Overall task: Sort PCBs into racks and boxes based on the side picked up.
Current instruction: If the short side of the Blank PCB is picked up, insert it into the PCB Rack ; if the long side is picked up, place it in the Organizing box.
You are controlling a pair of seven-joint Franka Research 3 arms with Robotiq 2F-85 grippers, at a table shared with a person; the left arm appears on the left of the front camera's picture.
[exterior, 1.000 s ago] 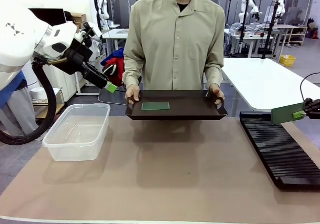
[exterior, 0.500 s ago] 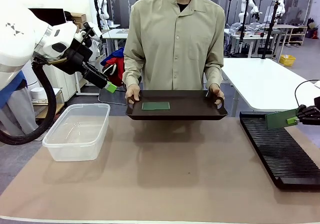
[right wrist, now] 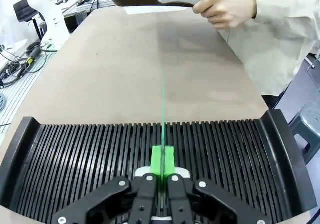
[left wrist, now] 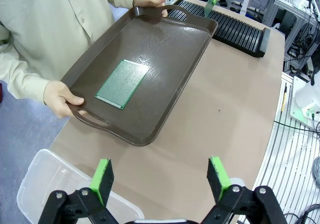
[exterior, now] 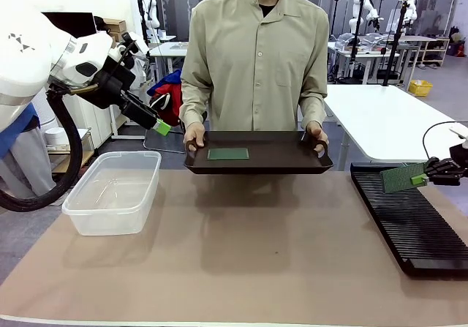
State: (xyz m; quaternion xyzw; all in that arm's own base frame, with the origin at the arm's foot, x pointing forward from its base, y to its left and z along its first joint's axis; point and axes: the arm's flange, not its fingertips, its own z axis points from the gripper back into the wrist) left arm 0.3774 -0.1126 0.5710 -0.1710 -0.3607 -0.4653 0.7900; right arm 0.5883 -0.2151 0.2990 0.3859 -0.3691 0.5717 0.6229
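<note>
The right gripper [exterior: 420,180] has its fingers pressed onto one edge of a green PCB [exterior: 401,178], pinching it and holding it above the black slotted rack [exterior: 409,228], apart from the slots as far as the front view tells. In the right wrist view the board runs edge-on along the slot direction, roughly in line with a slot near the middle of the rack's row. The likely trouble is misalignment: the slots are narrow and close-set, so a slight tilt or sideways offset would land the lower edge on a rib between slots, and pressing down would then flex the board or make it slip in the pinch. From the front the board looks tilted, so a corner may catch first. Letting go before it seats would let it topple across the rack. Well apart from the rack, the left gripper [left wrist: 160,176] hangs with fingers spread, empty, over the clear plastic box [exterior: 113,195]. Between box and rack, the person holds a dark brown tray [exterior: 256,167] with the second PCB [left wrist: 122,83] lying flat on it
</note>
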